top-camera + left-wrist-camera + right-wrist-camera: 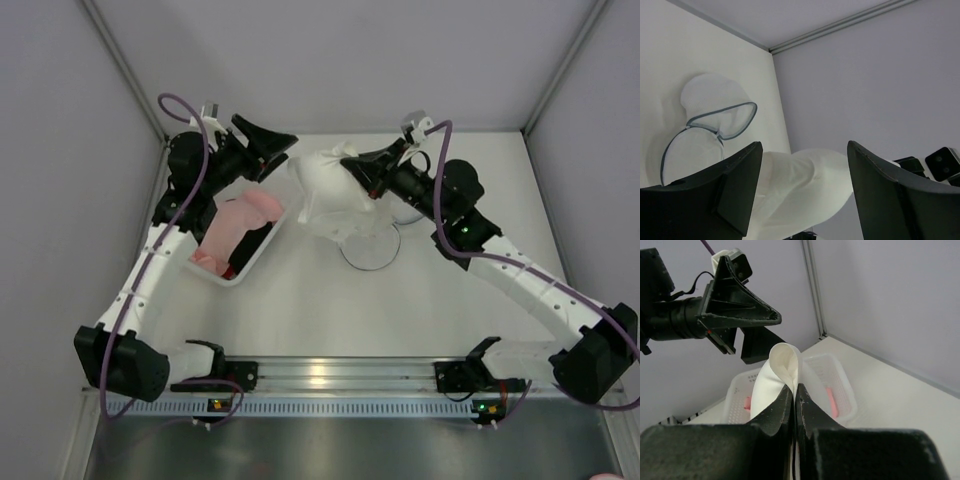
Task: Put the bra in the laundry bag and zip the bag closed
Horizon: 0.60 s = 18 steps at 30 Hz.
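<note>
The bra [322, 182] is a soft white garment held up above the table at the back middle. My right gripper [352, 168] is shut on a fold of it; in the right wrist view the jaws [795, 387] pinch the folded edge of the bra [782, 360]. My left gripper [280, 150] is open just left of the bra. In the left wrist view the bra [805, 190] hangs beyond the spread fingers [740, 175]. The laundry bag [368, 248] lies on the table under the bra. Its dark-rimmed mesh halves [715, 117] stand apart, one propped up.
A white plastic bin [262, 252] stands at the left with a pink cloth [238, 222] and a black-and-red item [248, 248] in it. The bin [840, 375] also shows behind the bra in the right wrist view. Enclosure walls close in at the back and sides.
</note>
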Available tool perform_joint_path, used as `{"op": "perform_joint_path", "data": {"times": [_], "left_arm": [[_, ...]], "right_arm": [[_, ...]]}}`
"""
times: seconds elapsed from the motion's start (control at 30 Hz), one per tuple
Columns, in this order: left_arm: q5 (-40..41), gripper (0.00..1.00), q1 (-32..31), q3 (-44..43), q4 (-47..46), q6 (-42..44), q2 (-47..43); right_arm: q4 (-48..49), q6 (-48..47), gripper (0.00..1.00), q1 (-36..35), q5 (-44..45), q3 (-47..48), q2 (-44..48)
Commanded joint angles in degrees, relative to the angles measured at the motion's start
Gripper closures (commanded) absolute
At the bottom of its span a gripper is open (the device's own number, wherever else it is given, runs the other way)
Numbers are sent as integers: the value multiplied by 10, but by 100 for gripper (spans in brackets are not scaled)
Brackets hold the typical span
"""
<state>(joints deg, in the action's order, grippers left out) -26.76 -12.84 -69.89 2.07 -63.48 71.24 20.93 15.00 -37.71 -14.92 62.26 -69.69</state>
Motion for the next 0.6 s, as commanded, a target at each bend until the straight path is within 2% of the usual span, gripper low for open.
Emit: {"op": "perform_joint_path", "data": {"times": [0.0, 0.23, 0.43, 0.57], "left_arm": [[-10, 26, -1, -5, -56, -23, -34], [-18, 25, -1, -7, -31, -16, -28], [22, 21, -1, -8, 3, 6, -38], [-6, 23, -1, -17, 0, -16, -22]], "right_arm": [[48, -9, 100, 5, 11, 1, -1], [71, -2, 100, 6, 4, 4, -4], [75, -1, 100, 6, -5, 14, -11], [91, 9, 100, 6, -10, 10, -15]]}}
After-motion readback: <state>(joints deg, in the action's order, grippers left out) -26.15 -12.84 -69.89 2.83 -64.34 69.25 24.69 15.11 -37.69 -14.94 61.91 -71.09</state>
